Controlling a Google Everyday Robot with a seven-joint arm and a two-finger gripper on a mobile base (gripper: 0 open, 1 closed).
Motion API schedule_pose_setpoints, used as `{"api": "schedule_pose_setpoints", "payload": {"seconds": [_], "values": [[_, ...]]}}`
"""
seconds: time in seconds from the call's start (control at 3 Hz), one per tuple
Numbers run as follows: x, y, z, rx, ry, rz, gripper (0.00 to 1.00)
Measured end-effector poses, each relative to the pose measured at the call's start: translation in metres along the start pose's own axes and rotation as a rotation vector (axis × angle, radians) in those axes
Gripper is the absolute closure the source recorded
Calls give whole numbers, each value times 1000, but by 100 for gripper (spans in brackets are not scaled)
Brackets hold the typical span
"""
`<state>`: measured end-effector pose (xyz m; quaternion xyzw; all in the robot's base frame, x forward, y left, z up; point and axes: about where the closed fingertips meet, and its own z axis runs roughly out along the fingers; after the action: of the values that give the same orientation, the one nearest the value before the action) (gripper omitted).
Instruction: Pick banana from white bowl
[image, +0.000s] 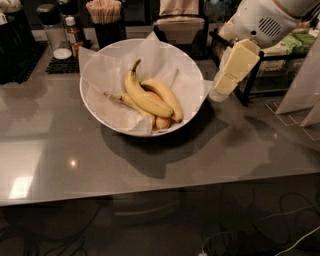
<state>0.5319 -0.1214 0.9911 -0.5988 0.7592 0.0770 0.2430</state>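
A glossy grey worktop (75, 155) carries a white bowl (86, 107) lined with crinkled paper. The banana (145, 97) lies inside among smaller bananas (167, 97), its stem pointing to the back. The end effector (220, 92) hangs just right of the bowl's rim; I cannot tell whether it is apart or together. Jars (50, 22) and a black rack (250, 82) line the back edge, and open surface runs from the bowl to the front edge.

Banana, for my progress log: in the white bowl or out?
In: the banana lies on the paper inside the white bowl; the end effector hangs beside its rim.
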Motion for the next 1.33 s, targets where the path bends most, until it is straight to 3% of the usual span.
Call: {"api": "schedule_pose_setpoints", "payload": {"seconds": [0.33,0.67,1.0,1.33], "values": [[-3,0,7,24,-28,33,0],[-34,-7,35,39,-79,49,0],[-65,-13,65,14,-121,48,0],[-66,-13,66,12,-122,48,0]]}}
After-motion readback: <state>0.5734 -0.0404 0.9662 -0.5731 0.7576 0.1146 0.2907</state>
